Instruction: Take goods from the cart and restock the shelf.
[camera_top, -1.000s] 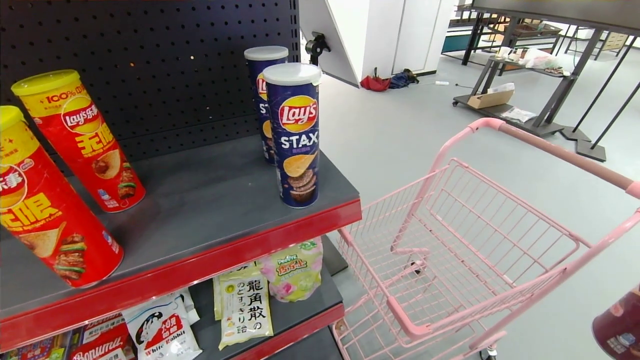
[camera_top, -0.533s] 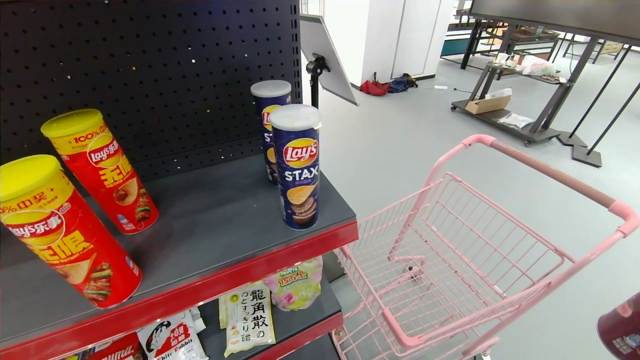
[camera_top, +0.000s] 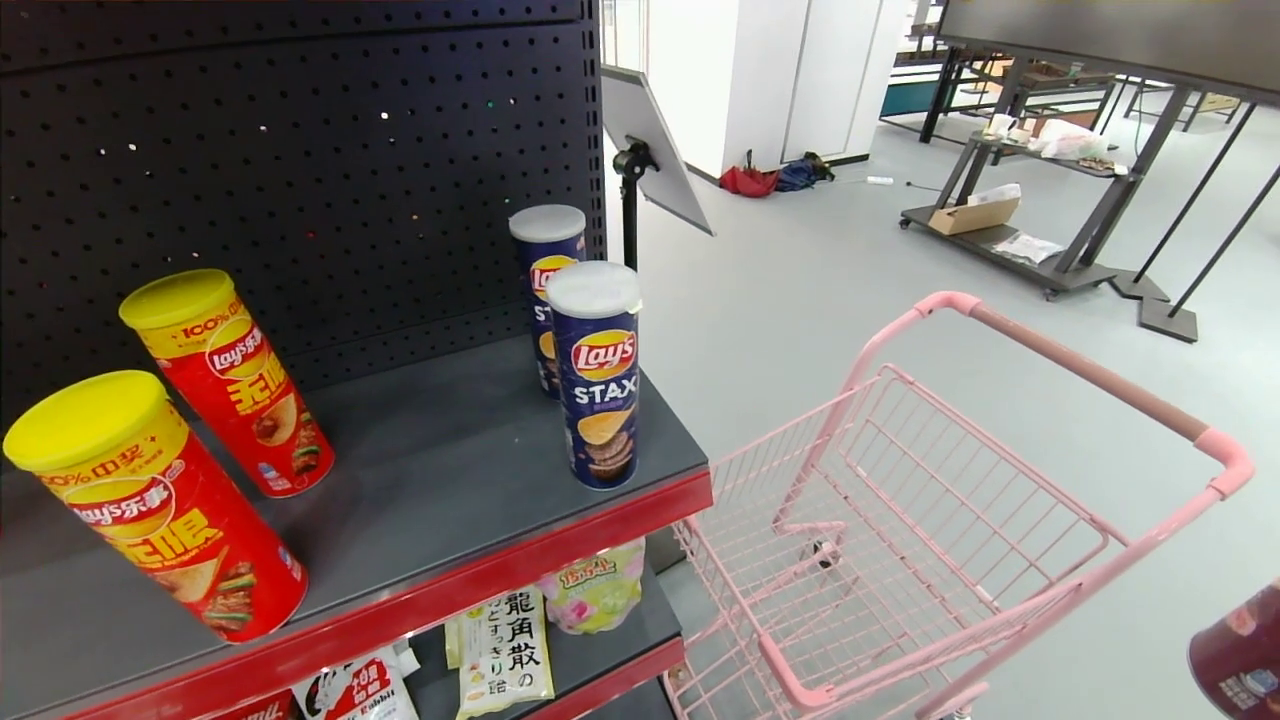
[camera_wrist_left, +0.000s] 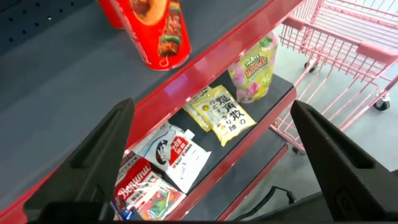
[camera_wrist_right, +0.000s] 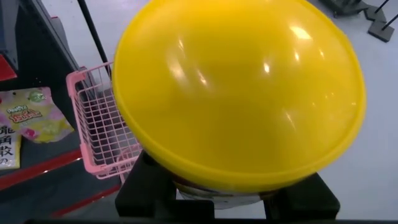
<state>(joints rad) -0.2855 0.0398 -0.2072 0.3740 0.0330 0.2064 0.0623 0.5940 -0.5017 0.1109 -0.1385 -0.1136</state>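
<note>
My right gripper (camera_wrist_right: 227, 200) is shut on a red chip can with a yellow lid (camera_wrist_right: 239, 93). The can's dark red bottom (camera_top: 1240, 650) shows at the lower right of the head view, right of the pink cart (camera_top: 1000, 520). On the grey top shelf (camera_top: 430, 480) stand two more red cans (camera_top: 160, 500) (camera_top: 230, 380) at the left. Two blue cans (camera_top: 598, 375) (camera_top: 548, 270) stand at the right end. My left gripper (camera_wrist_left: 211, 104) is open, with nothing between its fingers, in front of the shelf's red front edge (camera_wrist_left: 205, 74).
The lower shelf (camera_top: 600, 635) holds snack bags (camera_top: 505, 650) (camera_top: 595, 590). A black pegboard (camera_top: 300, 170) backs the shelf. A tilted sign on a stand (camera_top: 650, 150) is behind the shelf's right end. Dark racks (camera_top: 1040, 240) stand far across the open grey floor.
The whole head picture has slid downward, so the camera has moved. The shelf cans and the cart keep their places. The held can stays at the lower right.
</note>
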